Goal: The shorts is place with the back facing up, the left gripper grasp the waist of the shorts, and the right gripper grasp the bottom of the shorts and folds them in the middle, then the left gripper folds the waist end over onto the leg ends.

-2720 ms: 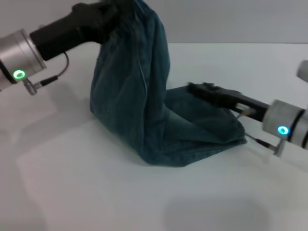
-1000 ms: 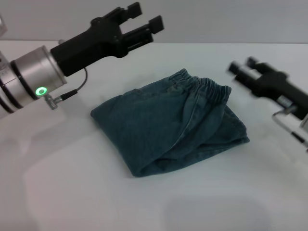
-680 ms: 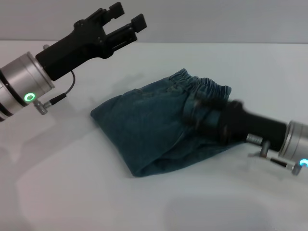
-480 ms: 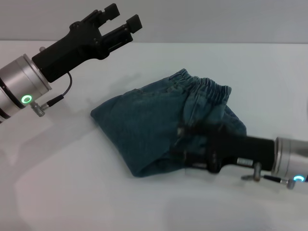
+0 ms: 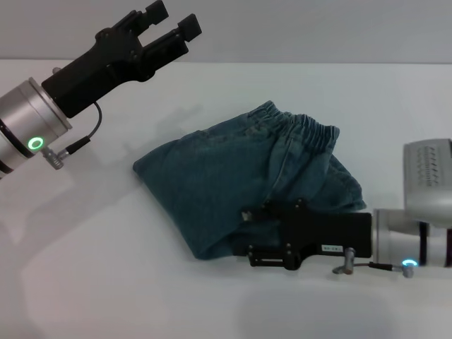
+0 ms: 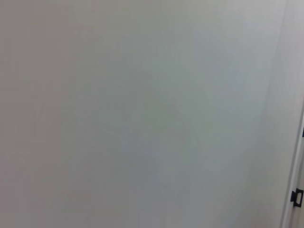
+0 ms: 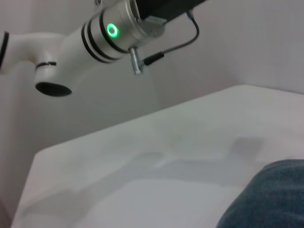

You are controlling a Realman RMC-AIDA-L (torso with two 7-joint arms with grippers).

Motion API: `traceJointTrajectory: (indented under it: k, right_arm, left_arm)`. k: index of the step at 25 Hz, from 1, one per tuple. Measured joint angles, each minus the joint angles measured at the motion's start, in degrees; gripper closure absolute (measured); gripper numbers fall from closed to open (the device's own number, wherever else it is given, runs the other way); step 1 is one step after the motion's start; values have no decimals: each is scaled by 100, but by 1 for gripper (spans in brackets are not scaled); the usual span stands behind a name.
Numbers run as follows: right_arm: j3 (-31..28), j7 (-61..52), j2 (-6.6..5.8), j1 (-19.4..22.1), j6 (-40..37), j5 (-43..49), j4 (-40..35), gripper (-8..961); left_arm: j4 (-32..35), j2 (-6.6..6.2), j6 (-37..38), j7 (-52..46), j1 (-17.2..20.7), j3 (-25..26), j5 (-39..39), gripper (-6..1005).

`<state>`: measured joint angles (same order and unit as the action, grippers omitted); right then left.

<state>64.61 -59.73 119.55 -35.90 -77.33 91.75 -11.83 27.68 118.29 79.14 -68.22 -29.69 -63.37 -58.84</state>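
The blue denim shorts lie folded on the white table. The gathered waist sits on top at the far right, and the lower layers stick out under it at the right edge. My left gripper hangs open, high above the table and beyond the shorts' far left corner, holding nothing. My right gripper lies low at the near edge of the folded shorts, its fingers apart. A corner of the shorts shows in the right wrist view. The left wrist view shows none of the cloth.
The left arm's silver wrist with its green light reaches in from the left, and it also shows in the right wrist view as a silver wrist. The right arm's wrist lies along the table's near right side.
The left gripper has let go of the waist and is about where it was before, high above the table, leaving the shorts folded flat. The right gripper has swung from the far right to the near edge of the shorts.
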Motion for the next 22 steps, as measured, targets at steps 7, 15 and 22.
traceJointTrajectory:
  k: [7, 15, 22]
  right_arm:
    - [202, -387, 7, -466, 438, 7, 231, 293]
    - [477, -828, 19, -798, 818, -15, 268, 293]
    - [450, -880, 23, -1016, 1074, -37, 211, 293]
  left_arm:
    - [0, -2, -4, -2, 24, 0, 139, 152]
    - [5, -10, -5, -1, 34, 9, 268, 152]
    - [22, -19, -11, 41, 34, 33, 271, 152]
